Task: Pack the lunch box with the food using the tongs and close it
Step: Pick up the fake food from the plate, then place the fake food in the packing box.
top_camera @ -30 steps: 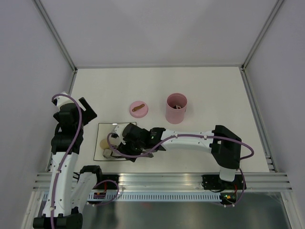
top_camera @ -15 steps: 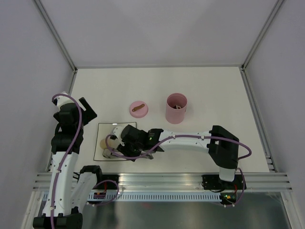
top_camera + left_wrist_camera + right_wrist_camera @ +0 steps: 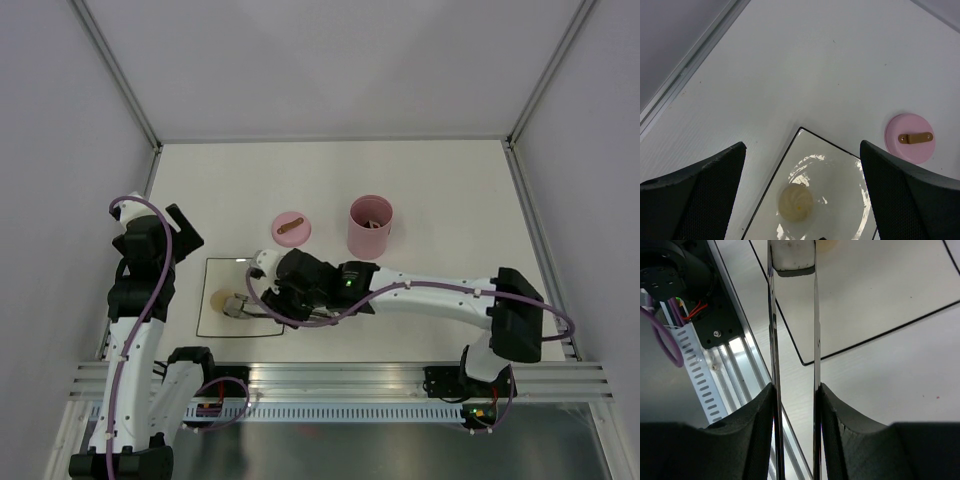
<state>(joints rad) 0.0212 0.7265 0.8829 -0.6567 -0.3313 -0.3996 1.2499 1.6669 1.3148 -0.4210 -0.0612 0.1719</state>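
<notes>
My right gripper (image 3: 292, 288) (image 3: 795, 407) is shut on the silver tongs (image 3: 773, 340), squeezing their two slim arms. The tong tips pinch a white piece of food (image 3: 792, 254) (image 3: 237, 306) over the flat white plate (image 3: 262, 270) (image 3: 865, 300). A round beige ball (image 3: 220, 298) (image 3: 795, 202) lies on the plate just left of that piece. The pink lunch box (image 3: 369, 226) stands upright and open at the back right of the plate. Its lid (image 3: 291, 227) (image 3: 910, 137) lies flat beside it, brown strip up. My left gripper (image 3: 180, 225) (image 3: 802, 150) hangs open above the table left of the plate, holding nothing.
The metal rail and cable duct (image 3: 705, 375) along the table's near edge run close under the tongs. A frame post and rail (image 3: 150, 190) border the table on the left, near my left arm. White table (image 3: 450, 190) stretches right of the lunch box.
The right gripper has squeezed the tongs tighter, closing the tips on the white piece. The right arm has moved up, drawing the piece with it. The left arm has not moved.
</notes>
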